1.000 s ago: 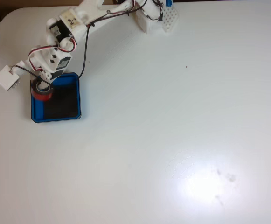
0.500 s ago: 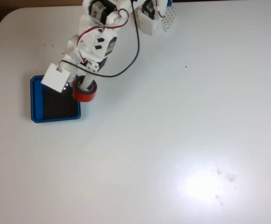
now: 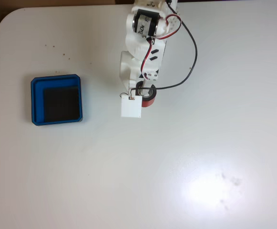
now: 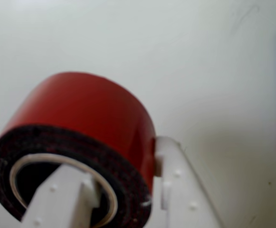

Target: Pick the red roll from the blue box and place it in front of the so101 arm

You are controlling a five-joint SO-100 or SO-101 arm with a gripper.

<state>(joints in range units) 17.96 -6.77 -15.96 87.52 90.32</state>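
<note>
The red roll (image 3: 149, 99) hangs in the gripper (image 3: 145, 94) of the so101 arm (image 3: 143, 43), over bare white table to the right of the blue box (image 3: 37, 83). In the wrist view the red roll (image 4: 85, 109) looms large, with one white finger (image 4: 57, 199) inside its hole and the other finger (image 4: 176, 190) against its outer wall, so my gripper (image 4: 123, 190) is shut on the roll's wall. The blue box holds nothing but its black floor pad (image 3: 61, 103).
A white table (image 3: 200, 143) spreads out below and to the right in the fixed view. A white camera block (image 3: 130, 107) hangs off the wrist beside the roll. The arm's base and a white block sit at the table's top edge.
The arm has lifted the red roll out of the blue box and swung it to the right, from the box's left corner to the table's upper middle. The box now stands without it.
</note>
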